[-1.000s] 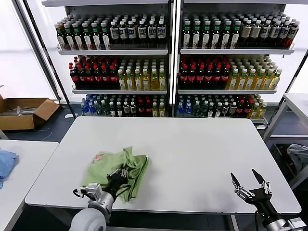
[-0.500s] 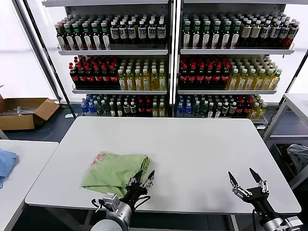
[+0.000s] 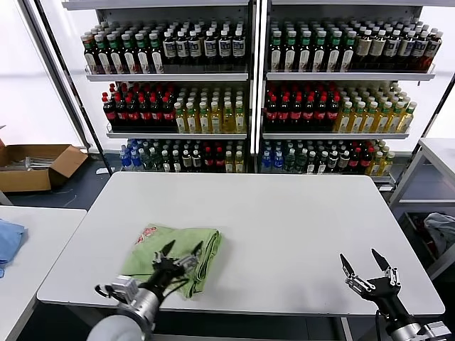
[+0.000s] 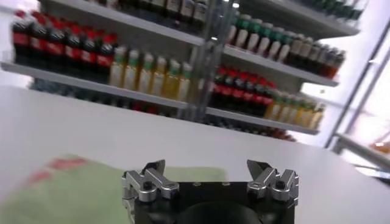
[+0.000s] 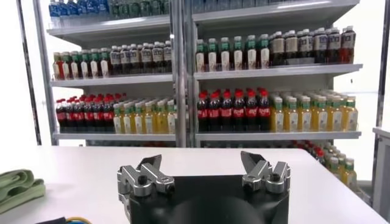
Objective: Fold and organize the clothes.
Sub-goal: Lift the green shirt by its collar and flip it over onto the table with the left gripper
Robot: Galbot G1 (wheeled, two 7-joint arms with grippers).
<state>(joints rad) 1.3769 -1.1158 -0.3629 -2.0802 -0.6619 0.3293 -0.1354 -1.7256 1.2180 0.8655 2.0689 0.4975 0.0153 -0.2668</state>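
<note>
The light green shirt (image 3: pixel 173 253) is showing as soft matt cotton cloth, lying in gentle rumples, with a red-and-white print (image 3: pixel 146 233) sitting flat on the weave. The white table (image 3: pixel 284 220) is looking smooth and faintly satin, giving off a dull sheen. The left gripper (image 4: pixel 210 180) is showing brushed silvery metal fingers on a matt black body, and the right gripper (image 5: pixel 204 173) is looking the same. The shelf bottles (image 3: pixel 213 114) are glinting like glossy plastic.
</note>
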